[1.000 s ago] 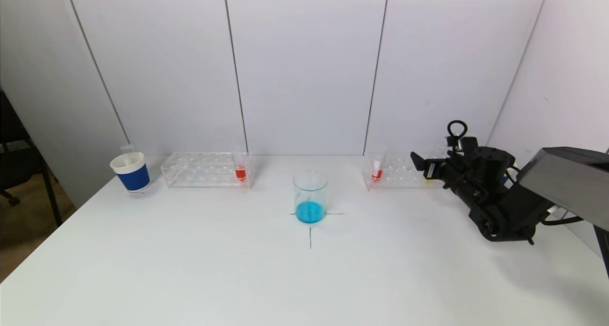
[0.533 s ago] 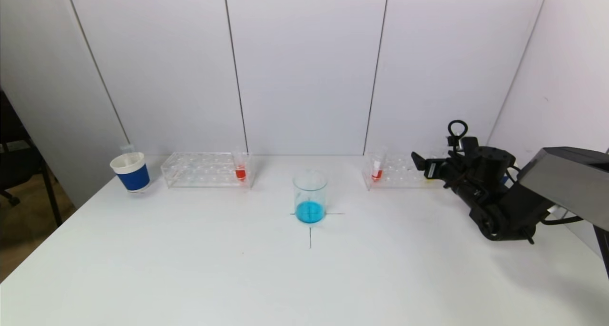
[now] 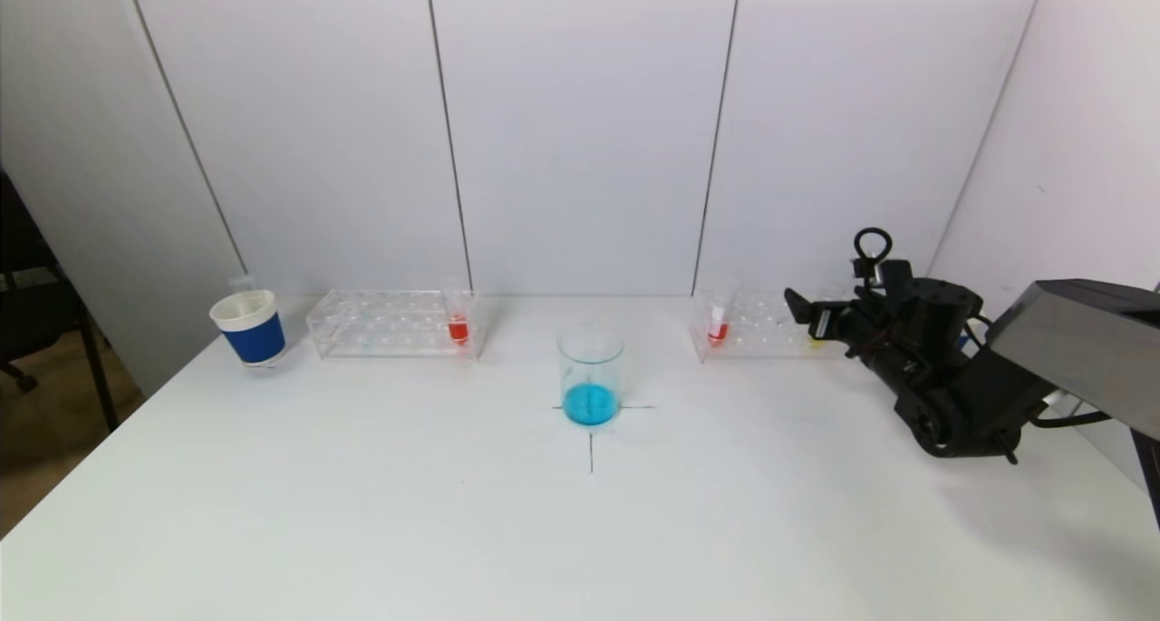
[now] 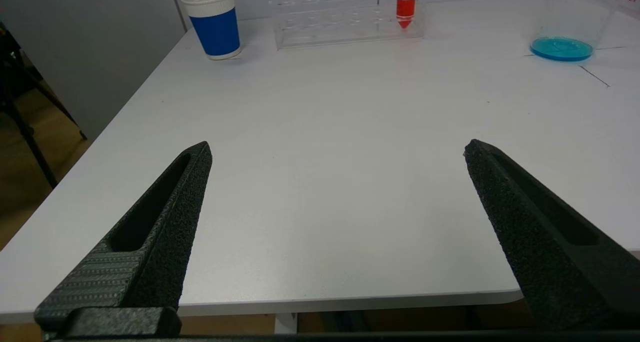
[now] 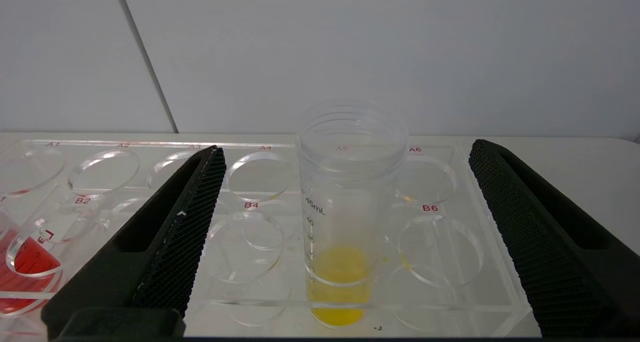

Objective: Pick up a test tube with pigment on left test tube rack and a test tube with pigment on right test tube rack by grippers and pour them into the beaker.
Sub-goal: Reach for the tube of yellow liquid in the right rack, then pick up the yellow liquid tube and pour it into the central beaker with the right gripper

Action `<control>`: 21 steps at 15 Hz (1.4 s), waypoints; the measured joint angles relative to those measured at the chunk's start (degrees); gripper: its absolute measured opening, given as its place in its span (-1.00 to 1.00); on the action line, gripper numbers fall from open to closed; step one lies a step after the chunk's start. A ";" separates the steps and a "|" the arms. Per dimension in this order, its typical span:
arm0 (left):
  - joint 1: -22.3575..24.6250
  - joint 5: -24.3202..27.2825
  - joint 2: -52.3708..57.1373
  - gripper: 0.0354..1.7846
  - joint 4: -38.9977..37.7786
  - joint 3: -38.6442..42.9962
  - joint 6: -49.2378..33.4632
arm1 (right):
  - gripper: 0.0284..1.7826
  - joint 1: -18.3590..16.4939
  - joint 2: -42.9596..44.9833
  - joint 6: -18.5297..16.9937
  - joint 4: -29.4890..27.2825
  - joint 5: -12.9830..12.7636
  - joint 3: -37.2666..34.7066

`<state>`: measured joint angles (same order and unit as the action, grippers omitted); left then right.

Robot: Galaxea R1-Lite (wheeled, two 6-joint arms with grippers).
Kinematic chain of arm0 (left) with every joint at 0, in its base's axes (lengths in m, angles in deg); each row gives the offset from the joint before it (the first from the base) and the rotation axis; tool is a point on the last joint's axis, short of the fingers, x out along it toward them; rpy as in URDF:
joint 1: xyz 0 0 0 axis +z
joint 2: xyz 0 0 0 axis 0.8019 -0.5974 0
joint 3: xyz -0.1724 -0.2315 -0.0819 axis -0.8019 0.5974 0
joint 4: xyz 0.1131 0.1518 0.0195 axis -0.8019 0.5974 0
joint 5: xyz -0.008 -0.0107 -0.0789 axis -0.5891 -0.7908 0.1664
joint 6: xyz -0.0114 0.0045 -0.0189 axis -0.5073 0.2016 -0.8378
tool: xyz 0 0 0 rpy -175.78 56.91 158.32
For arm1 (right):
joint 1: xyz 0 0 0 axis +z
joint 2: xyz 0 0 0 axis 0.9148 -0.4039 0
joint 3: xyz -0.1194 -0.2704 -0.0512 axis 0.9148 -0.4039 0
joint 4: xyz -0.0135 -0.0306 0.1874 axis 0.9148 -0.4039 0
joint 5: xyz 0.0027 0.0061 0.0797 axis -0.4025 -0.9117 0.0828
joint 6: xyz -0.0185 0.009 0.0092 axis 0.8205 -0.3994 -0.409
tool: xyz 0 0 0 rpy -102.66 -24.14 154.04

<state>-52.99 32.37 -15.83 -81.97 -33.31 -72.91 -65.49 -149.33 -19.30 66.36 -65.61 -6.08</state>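
Observation:
A glass beaker with blue liquid stands at the table's middle. The left clear rack holds a tube of red pigment. The right clear rack holds a red tube at its left end. My right gripper is open at that rack's right part. In the right wrist view a tube of yellow pigment stands in the rack between the open fingers, untouched. My left gripper is open and empty over the table's near left edge, out of the head view.
A blue and white paper cup stands left of the left rack. White wall panels close the back and right. A black cross is marked under the beaker. The left wrist view shows the cup, the left rack and the beaker.
My right gripper has crept very slightly right; otherwise nothing has moved.

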 joint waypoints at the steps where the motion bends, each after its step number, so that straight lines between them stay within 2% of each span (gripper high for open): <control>1: 0.00 -0.02 0.00 0.98 0.00 0.00 0.01 | 0.99 0.00 -0.02 0.06 0.00 0.00 0.05; 3: 0.00 -0.02 0.00 0.98 0.02 0.00 0.00 | 0.92 0.00 -0.06 0.13 0.00 0.00 0.09; 6: 0.00 -0.04 0.00 0.98 0.02 0.00 0.01 | 0.59 0.05 -0.28 0.22 0.00 0.00 0.09; 11: 0.00 -0.04 0.00 0.98 0.02 0.00 0.00 | -0.39 0.22 -0.57 0.22 0.00 -0.02 0.50; 13: -0.02 -0.02 0.00 0.98 0.00 0.00 0.01 | -0.47 0.22 -0.61 0.22 0.00 0.00 0.50; 21: -0.02 -0.04 0.00 0.98 0.02 0.00 0.00 | -0.45 0.33 -0.33 0.27 0.05 0.00 0.30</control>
<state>-53.01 32.33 -15.83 -81.94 -33.31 -72.91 -65.16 -149.66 -19.03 66.41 -65.61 -5.78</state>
